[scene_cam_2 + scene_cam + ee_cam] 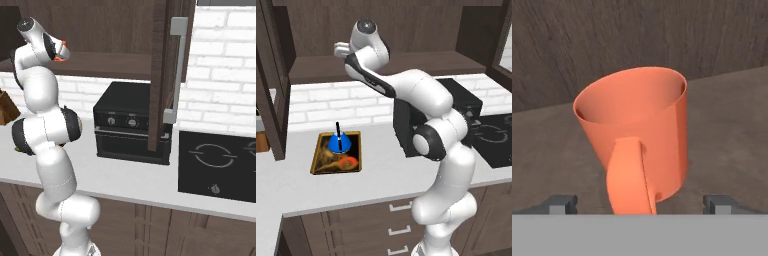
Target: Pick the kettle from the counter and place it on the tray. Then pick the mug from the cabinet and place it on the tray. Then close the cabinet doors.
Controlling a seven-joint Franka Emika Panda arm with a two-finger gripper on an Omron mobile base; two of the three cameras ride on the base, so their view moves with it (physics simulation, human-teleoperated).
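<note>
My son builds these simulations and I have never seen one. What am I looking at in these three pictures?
It is a rendered kitchen with a white robot arm. Two pictures come from cameras behind the arm, to its left and right. The third comes from a camera on its hand.

On the counter lies a tray with a blue kettle standing on it. A black oven and a cooktop sit to the right.

The arm reaches up into the cabinet, whose doors are open. The hand camera shows an orange mug on the shelf, its handle towards the camera, between the open gripper fingers. Nothing is held.
</note>
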